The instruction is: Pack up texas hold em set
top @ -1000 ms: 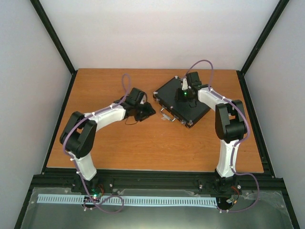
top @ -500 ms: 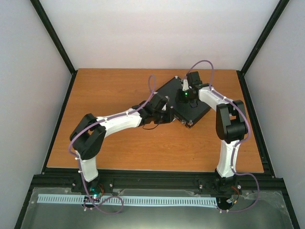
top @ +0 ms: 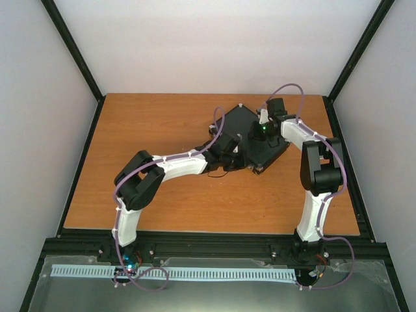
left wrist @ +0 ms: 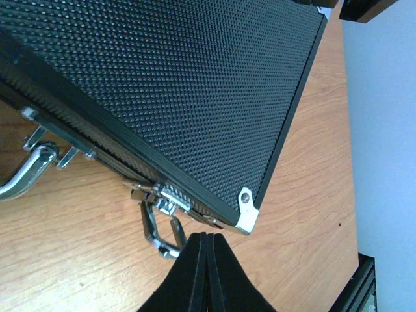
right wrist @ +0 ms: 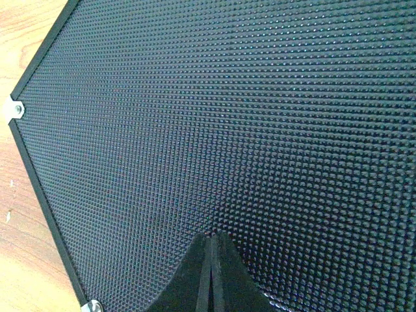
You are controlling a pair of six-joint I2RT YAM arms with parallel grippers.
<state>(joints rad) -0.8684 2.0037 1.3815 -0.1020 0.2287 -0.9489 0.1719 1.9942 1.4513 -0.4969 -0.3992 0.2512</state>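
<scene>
Soft even light is filling all 3 views; flat black dimpled case (left wrist: pixel 182 84) is showing sharp, its silver corner plate (left wrist: pixel 245 207) glinting, thin shadow lying beneath.

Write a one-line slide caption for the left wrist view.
Shut left gripper poised near the silver latch of the closed black case on the wooden table.
</scene>
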